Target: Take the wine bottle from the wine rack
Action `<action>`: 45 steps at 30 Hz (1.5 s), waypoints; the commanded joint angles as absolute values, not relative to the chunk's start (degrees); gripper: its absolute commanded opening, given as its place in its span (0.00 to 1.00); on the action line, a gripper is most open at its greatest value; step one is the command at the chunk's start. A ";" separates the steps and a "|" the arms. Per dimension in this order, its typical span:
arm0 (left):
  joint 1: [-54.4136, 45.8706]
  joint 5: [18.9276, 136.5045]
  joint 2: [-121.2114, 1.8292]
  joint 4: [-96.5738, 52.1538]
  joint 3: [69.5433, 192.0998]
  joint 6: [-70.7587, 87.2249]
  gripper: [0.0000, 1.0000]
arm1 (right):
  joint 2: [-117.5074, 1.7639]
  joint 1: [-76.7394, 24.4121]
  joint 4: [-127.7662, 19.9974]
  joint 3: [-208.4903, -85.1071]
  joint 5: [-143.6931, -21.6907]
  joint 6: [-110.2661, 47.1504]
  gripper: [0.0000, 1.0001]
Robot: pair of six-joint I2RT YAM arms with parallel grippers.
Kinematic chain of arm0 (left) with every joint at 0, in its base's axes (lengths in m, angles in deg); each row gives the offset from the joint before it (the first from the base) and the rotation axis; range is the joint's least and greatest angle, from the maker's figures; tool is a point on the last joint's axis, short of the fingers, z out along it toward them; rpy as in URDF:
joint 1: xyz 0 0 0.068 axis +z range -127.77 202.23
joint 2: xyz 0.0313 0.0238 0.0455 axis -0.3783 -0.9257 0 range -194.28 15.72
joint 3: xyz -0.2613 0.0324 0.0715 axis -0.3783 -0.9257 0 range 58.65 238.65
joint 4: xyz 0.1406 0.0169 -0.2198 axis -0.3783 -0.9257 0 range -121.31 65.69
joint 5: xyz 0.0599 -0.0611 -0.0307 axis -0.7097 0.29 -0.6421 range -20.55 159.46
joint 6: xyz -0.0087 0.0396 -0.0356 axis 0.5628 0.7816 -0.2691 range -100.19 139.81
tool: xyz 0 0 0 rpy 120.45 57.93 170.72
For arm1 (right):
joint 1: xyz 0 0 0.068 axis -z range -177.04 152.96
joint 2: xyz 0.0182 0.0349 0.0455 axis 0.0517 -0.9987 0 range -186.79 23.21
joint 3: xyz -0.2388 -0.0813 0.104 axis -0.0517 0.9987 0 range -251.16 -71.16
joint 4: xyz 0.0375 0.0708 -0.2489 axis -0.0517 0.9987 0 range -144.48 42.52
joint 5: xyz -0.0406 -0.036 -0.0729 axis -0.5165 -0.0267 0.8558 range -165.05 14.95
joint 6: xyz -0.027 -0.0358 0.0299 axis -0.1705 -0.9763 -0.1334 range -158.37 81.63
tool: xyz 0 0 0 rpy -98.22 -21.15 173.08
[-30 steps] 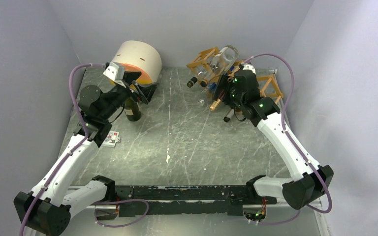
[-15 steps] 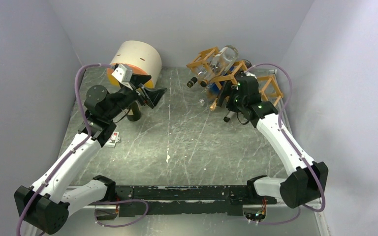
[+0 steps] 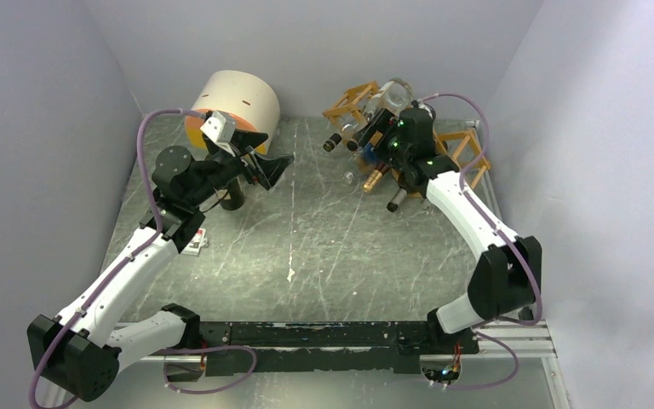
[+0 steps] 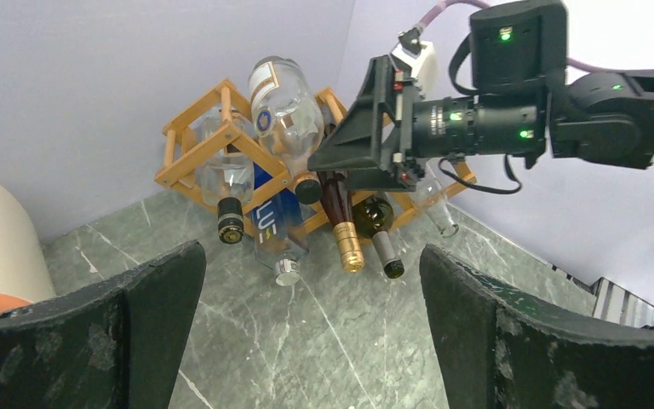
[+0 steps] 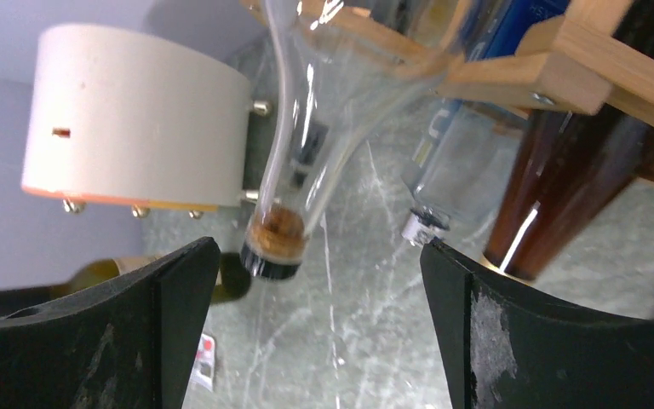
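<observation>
The right arm is reaching closer to the wine rack [image 3: 351,100] than a second ago. The right gripper [image 5: 315,251] is standing wide open and holding nothing. A clear wine bottle [image 5: 306,145] is lying in the rack just ahead of it, neck slanting down and corked mouth pointing toward the gripper's left side. The left gripper [image 4: 311,251] is hanging wide open, also empty.

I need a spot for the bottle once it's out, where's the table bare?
Bare: the middle of the table, from the base rail back to the gap between cream cylinder and wine rack. Crowded: before the rack, where bottle necks stick out.
</observation>
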State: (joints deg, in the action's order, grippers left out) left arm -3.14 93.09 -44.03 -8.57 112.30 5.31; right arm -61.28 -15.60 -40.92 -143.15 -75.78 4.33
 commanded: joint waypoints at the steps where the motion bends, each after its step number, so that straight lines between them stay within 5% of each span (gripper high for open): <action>1: -3.60 94.23 -43.96 -6.37 113.58 5.07 0.99 | -64.78 -15.36 -51.65 -142.37 -75.01 12.37 0.92; 15: -3.61 93.64 -43.23 -6.38 113.51 5.31 0.99 | -71.33 -16.64 -61.44 -141.29 -67.67 24.11 0.66; 27: -3.61 93.88 -43.79 -6.38 113.52 5.18 0.98 | -74.39 -18.57 -63.78 -141.81 -63.98 27.31 0.62; 45: -3.57 93.64 -44.50 -6.47 113.49 5.31 0.97 | -68.26 -18.66 -76.37 -135.00 -67.28 27.51 0.10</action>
